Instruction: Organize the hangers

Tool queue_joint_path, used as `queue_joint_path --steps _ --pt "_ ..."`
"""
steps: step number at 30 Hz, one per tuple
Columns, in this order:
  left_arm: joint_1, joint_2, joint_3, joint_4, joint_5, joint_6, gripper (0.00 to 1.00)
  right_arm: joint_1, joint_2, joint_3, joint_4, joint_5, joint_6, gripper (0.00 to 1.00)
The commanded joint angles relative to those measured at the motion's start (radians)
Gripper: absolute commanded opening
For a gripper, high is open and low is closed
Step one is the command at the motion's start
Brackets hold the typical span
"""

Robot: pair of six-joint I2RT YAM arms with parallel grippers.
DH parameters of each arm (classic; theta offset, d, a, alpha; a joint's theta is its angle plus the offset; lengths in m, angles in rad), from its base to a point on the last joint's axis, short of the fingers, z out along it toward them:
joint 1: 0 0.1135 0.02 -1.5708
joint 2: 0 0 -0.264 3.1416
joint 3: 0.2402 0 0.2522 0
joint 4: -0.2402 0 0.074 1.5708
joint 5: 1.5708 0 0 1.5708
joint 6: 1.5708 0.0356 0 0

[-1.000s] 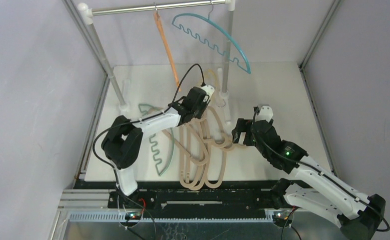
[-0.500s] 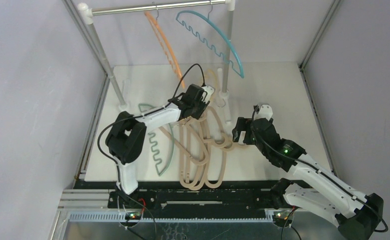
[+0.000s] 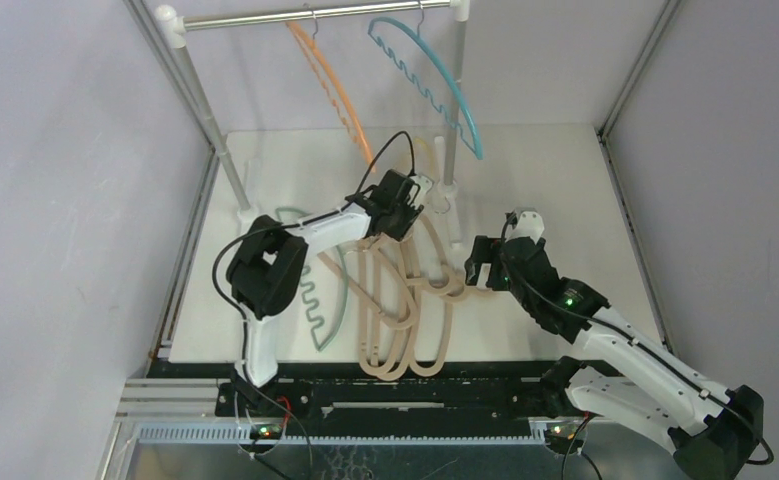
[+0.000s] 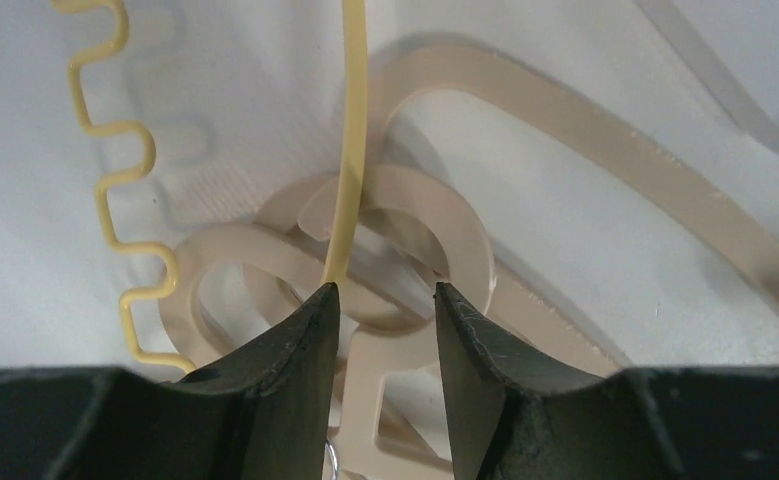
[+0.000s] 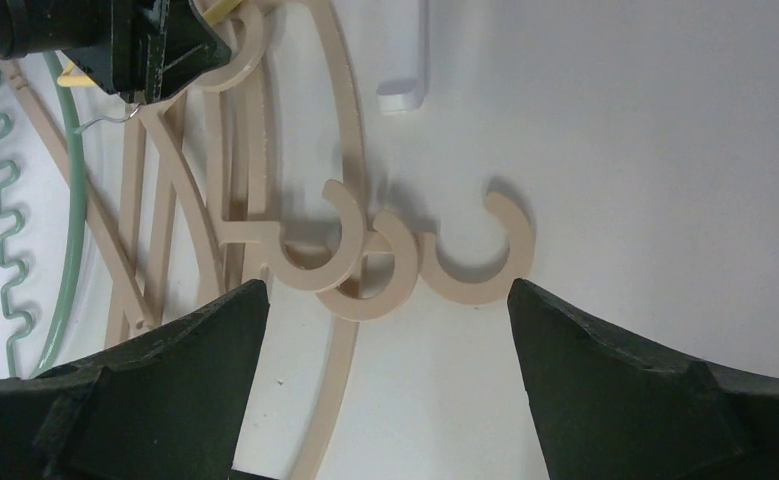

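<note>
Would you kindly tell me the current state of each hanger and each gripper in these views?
orange hanger: hanging on the rail.
blue hanger: hanging on the rail.
green hanger: lying flat on the table.
beige hangers: lying piled on the table.
yellow hanger: lying across the beige ones, against one left finger.
left gripper: open.
right gripper: wide open above the beige hooks.

Rail (image 3: pixel 315 14): polished, shiny metal. Hung from the rail, orange hanger (image 3: pixel 333 90) and blue hanger (image 3: pixel 457 88): thin, smooth plastic, wire metal hooks. Below the rail, beige hangers (image 4: pixel 605 135): thick, matt, wood-look; yellow hanger (image 4: pixel 348 130): slim, glossy plastic; table (image 3: pixel 565 180): white, matt.
</note>
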Motion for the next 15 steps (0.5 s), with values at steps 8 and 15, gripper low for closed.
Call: queue_joint_path --steps 8,15 --pt "0.027 -0.006 -0.007 0.034 0.017 0.004 0.47 -0.016 -0.012 -0.011 0.042 -0.01 -0.013 0.98" --pt "0.025 -0.083 -0.016 0.018 0.029 0.015 0.47 -0.018 0.006 -0.011 0.06 -0.021 -0.009 0.98"
